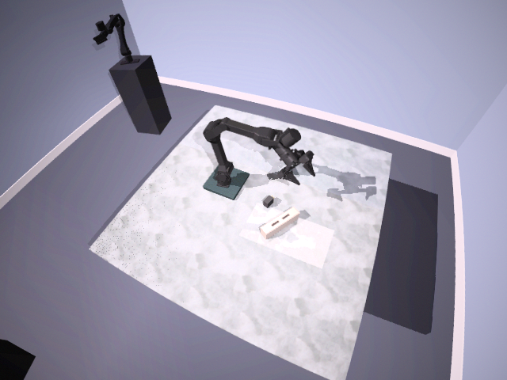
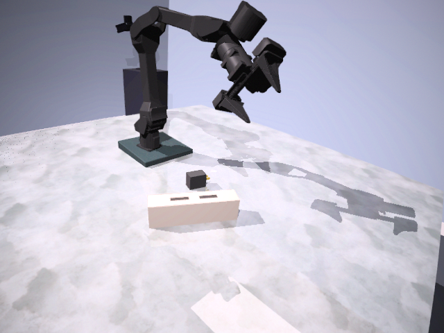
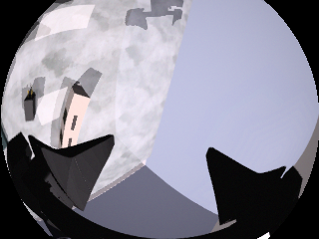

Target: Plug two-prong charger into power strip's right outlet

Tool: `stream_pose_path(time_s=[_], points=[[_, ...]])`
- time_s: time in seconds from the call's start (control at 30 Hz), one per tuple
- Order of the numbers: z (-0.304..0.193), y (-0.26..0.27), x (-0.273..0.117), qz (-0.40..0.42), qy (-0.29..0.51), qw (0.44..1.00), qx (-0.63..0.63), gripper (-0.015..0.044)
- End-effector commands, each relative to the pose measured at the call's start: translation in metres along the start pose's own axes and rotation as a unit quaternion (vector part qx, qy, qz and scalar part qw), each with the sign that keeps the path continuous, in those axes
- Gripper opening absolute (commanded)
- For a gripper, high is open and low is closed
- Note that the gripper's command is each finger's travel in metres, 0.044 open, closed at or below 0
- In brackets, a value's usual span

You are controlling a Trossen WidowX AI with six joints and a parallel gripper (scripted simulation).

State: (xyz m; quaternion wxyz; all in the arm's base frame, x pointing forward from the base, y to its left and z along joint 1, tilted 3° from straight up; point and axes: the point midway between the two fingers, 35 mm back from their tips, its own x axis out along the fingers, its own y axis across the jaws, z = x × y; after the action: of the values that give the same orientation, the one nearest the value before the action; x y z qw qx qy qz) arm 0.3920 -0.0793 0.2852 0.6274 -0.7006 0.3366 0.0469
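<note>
The charger, a small dark block (image 1: 268, 201) (image 2: 195, 180) (image 3: 30, 108), lies on the table behind the power strip as seen in the exterior view. Its brass prongs (image 2: 207, 177) point sideways, to the right in that view. The pale power strip (image 1: 282, 225) (image 2: 193, 213) (image 3: 79, 107) stands with its two dark slotted outlets facing up; both show in the exterior view. My gripper (image 1: 306, 180) (image 2: 264, 107) (image 3: 161, 146) is wide open and empty, high above the table and away from charger and strip, its fingers tilted outward and down. Nothing shows in the outlets.
The arm stands on a teal base plate (image 1: 233, 191) (image 2: 161, 155) behind the charger in the exterior view. The marbled table (image 1: 245, 302) has its edge beyond the gripper, with walls behind. A second arm stands on a dark pedestal (image 1: 139, 98) off the table.
</note>
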Motion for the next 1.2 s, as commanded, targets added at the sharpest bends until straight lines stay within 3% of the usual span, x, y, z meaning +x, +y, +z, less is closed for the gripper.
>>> stream_pose_path(time_s=[0.0, 0.33, 0.73, 1.17], points=[[0.001, 0.042, 0.012, 0.079, -0.015, 0.997, 0.005, 0.044], [-0.001, 0.133, 0.016, 0.259, -0.034, 0.965, 0.033, 0.044], [-0.005, 0.223, -0.014, 0.466, -0.036, 0.879, 0.094, 0.044], [-0.003, 0.23, -0.012, 0.477, -0.036, 0.873, 0.098, 0.044]])
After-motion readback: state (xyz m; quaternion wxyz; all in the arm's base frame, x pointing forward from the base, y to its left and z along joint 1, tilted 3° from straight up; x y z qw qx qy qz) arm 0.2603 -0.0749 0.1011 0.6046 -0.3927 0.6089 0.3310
